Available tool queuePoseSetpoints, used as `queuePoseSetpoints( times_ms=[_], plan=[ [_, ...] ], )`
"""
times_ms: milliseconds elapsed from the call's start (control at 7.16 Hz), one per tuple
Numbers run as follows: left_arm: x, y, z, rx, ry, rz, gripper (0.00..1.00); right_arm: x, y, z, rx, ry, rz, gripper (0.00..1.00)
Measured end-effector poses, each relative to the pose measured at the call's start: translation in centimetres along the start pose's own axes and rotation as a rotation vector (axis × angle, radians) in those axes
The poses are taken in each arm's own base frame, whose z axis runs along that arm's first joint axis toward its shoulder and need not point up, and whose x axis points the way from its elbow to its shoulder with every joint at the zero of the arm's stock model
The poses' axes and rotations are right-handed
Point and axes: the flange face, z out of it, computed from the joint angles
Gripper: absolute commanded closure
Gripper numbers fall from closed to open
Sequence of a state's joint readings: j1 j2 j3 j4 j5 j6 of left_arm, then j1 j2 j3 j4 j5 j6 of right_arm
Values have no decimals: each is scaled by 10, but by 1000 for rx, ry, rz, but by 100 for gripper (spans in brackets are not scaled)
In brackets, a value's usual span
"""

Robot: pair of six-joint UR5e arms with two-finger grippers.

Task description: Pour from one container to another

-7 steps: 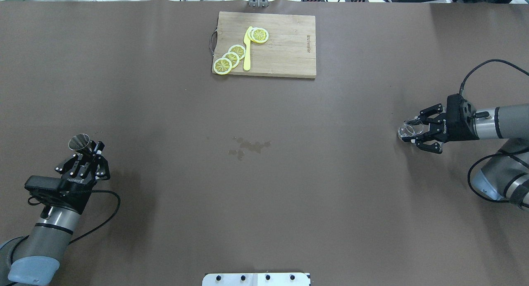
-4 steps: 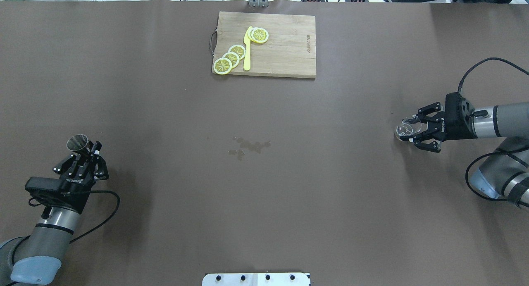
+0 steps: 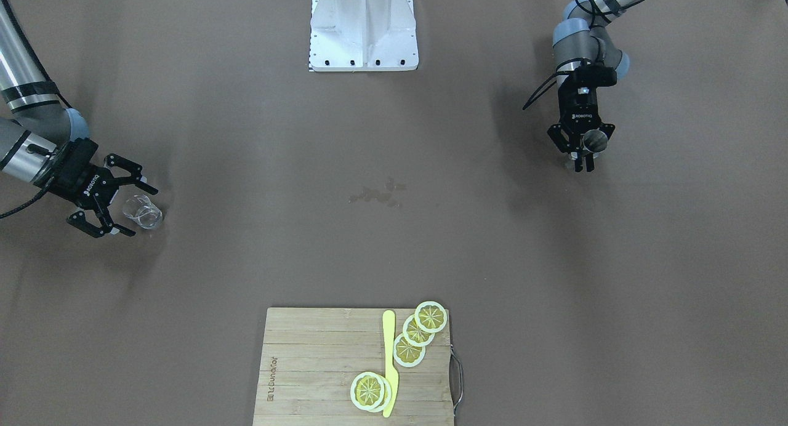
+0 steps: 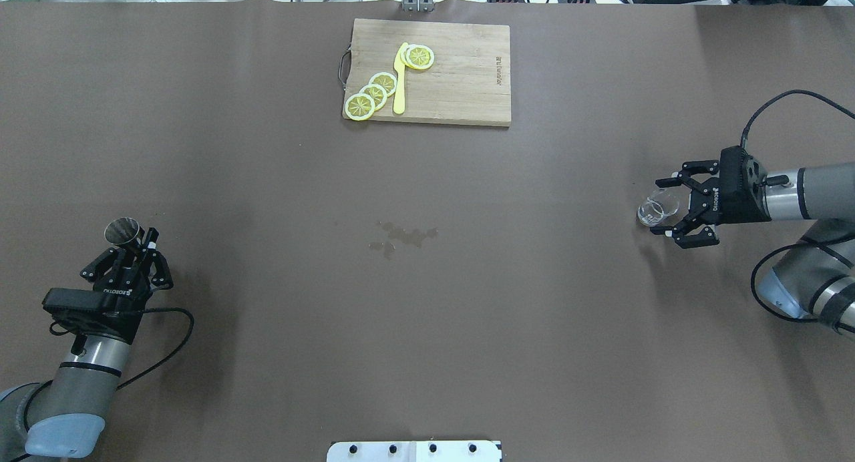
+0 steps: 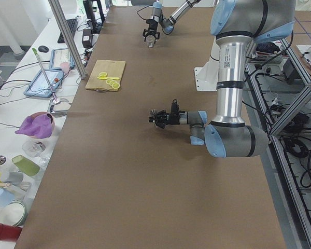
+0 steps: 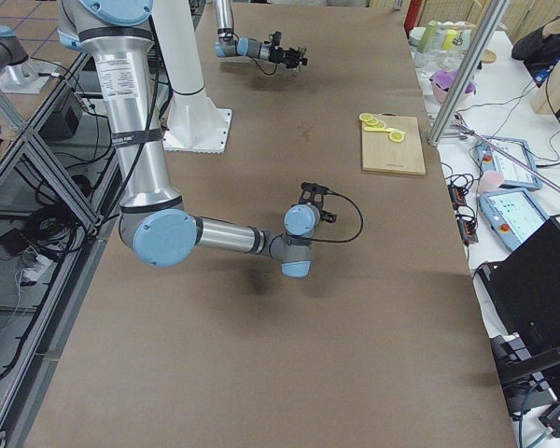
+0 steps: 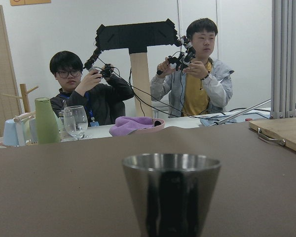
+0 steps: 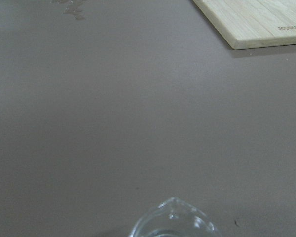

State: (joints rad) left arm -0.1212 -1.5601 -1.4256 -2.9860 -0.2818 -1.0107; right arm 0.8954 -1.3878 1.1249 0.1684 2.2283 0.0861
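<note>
A steel cup (image 4: 122, 230) stands upright at the table's near left; it fills the lower middle of the left wrist view (image 7: 170, 192). My left gripper (image 4: 142, 240) looks shut on its lower part, which is hidden. At the right side a small clear glass beaker (image 4: 653, 209) rests on the table, upright. My right gripper (image 4: 660, 207) is open, one finger on each side of the beaker and apart from it. From the front the beaker (image 3: 143, 212) shows between the spread fingers of the right gripper (image 3: 140, 210). Only its spouted rim (image 8: 173, 223) shows in the right wrist view.
A wooden cutting board (image 4: 461, 88) with lemon slices (image 4: 373, 93) and a yellow knife (image 4: 400, 81) lies at the far middle. A small wet patch (image 4: 403, 236) marks the table's centre. The robot's white base plate (image 4: 414, 450) sits at the near edge.
The right gripper has opened and let go of the beaker, which is still upright. The left gripper and steel cup shifted slightly to the left.
</note>
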Motion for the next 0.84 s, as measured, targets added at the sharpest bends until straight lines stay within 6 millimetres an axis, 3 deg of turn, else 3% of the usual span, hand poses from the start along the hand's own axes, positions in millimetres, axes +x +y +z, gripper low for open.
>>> queuePoseSetpoints(
  times_ms=[558, 838],
  plan=[
    [0, 2, 0, -6, 2, -53, 100, 31, -31, -53, 50, 8, 81, 0],
    [0, 5, 0, -6, -1, -67, 100, 61, -44, -92, 46, 82, 143, 0]
  ],
)
